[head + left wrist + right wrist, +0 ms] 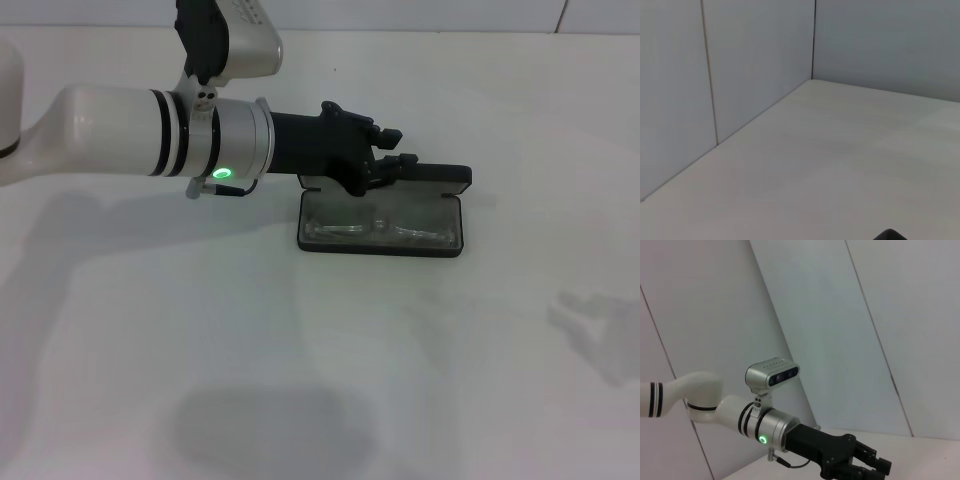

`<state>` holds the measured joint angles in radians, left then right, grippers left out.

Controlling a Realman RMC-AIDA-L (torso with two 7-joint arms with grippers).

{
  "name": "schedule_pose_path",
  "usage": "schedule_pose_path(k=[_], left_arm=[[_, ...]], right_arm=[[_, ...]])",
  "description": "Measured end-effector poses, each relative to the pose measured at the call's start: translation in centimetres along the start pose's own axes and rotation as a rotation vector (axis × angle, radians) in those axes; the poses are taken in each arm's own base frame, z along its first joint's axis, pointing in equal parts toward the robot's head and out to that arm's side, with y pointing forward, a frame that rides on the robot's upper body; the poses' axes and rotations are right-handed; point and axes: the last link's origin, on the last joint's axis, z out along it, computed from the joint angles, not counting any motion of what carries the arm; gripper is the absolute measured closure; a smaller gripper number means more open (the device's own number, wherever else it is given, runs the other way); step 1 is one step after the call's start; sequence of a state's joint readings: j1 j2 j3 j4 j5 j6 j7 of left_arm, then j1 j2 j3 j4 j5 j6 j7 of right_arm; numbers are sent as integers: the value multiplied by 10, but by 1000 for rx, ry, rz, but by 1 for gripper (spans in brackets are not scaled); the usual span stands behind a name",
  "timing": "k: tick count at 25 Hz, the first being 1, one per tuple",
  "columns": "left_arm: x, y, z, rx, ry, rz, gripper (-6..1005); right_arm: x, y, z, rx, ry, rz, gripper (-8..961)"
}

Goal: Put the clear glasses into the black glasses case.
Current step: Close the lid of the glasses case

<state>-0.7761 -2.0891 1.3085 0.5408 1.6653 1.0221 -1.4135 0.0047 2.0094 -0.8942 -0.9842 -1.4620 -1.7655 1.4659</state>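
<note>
Currently the clear glasses [380,226] lie inside the open black glasses case [382,246] near the tabletop's [300,380] middle. The left end effector [392,158] hovers at the lid, fingers narrow, holding nothing. Remaining step, apparently: closing the lid.

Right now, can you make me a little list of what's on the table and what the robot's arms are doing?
table: white top, pale wall panels behind
black glasses case: open, lid standing up at the back
clear glasses: lying inside the case's tray
left gripper: over the case's back edge, at the lid; fingers close together, hold unclear
right gripper: not in view
task state: glasses are in the case; lid not closed
</note>
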Motion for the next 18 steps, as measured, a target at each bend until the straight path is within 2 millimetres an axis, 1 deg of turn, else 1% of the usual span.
schedule_pose_path(k=[4,15,18], left_arm=[[-1,0,0,-2,-3,-2,665],[-2,2,1,-2,-1,-10,763],[-4,2,1,-3,-4,-15,813]], right_arm=[[1,0,0,-1,0,-2,657],[5,0,1,-5,-7,4,643],[5,0,1,-5,-10,5,640]])
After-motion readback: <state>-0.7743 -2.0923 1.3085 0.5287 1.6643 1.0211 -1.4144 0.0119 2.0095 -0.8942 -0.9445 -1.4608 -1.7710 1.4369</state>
